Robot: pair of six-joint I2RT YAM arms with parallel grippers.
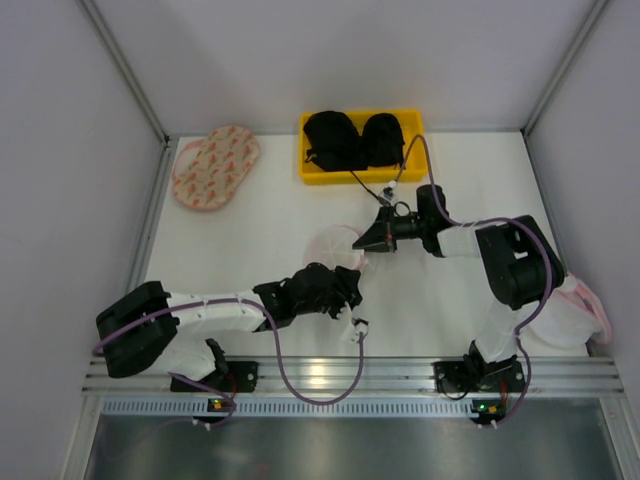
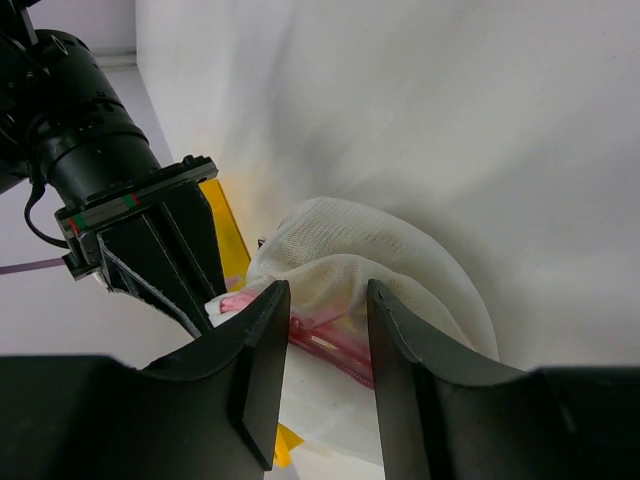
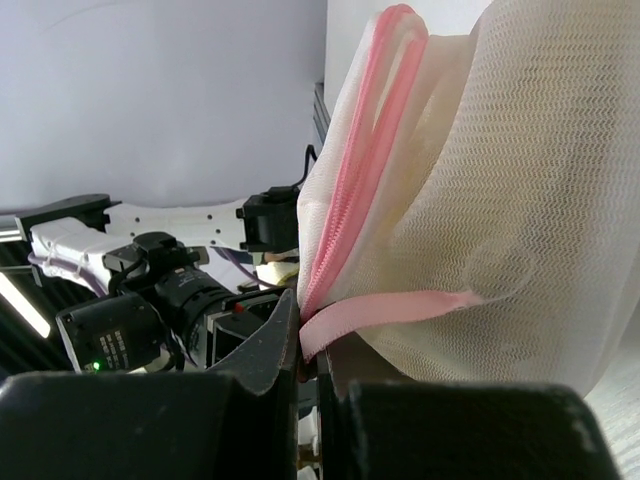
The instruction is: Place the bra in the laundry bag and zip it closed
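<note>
a: laundry bag [image 1: 335, 245] mid-tabletop [image 1: 250, 225], right gripper [image 3: 305, 340] pinching its pink tab [image 3: 400, 305]; left gripper [image 2: 320, 300] jaws apart astride the zip [image 2: 325, 338].
b: bra? yellow tinge inside, unsure. risk: left closes on mesh, zip jams.

Top view: bright, flat, diffuse light from above. Matte white table [image 1: 250, 260] is near washed out, with only faint soft shadows under the arms. One hot glare patch on the silver aluminium base rail [image 1: 315, 373]. Left wrist view: black plastic left fingers [image 2: 262, 370] close up, soft and underexposed, background dim grey-white. Right wrist view: translucent white mesh laundry bag with pink zip rim [image 3: 520, 200] sharp, weave readable. Black right fingers [image 3: 272, 345] nearly silhouetted.
</note>
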